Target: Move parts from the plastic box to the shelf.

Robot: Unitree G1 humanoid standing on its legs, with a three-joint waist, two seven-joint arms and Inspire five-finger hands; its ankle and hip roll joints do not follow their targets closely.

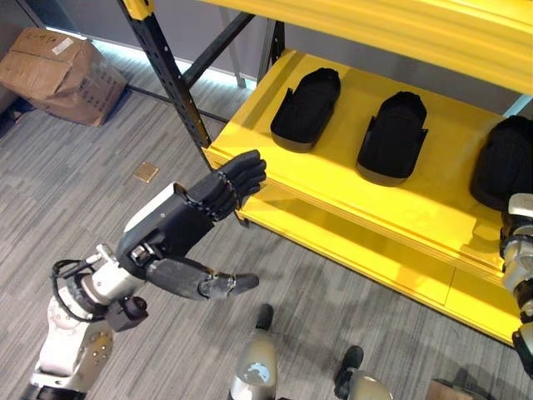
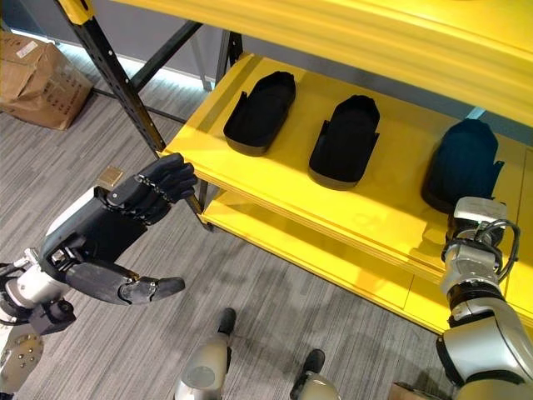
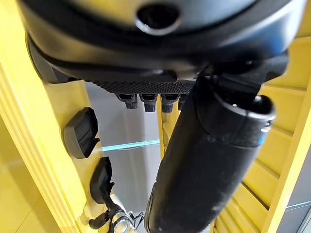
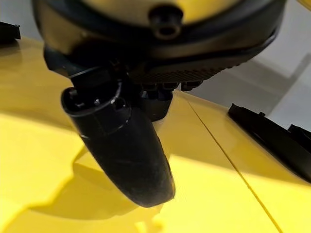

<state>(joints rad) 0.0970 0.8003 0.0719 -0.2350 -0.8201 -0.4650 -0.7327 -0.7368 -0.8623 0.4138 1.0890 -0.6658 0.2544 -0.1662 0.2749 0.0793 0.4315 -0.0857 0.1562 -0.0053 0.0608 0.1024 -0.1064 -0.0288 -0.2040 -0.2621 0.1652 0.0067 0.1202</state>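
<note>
Two black moulded parts lie side by side on the yellow shelf. A third dark shape sits at the shelf's right end, just past my right wrist; I cannot tell part from hand there. In the right wrist view my right hand hovers over bare yellow board with its thumb straight and nothing in it, and a black part lies beside it. My left hand hangs in front of the shelf's left corner, fingers relaxed, thumb out, holding nothing.
A black and yellow upright post stands at the shelf's left corner, close to my left fingers. A lower yellow board and an upper beam frame the shelf. A cardboard box lies on the grey floor at the far left.
</note>
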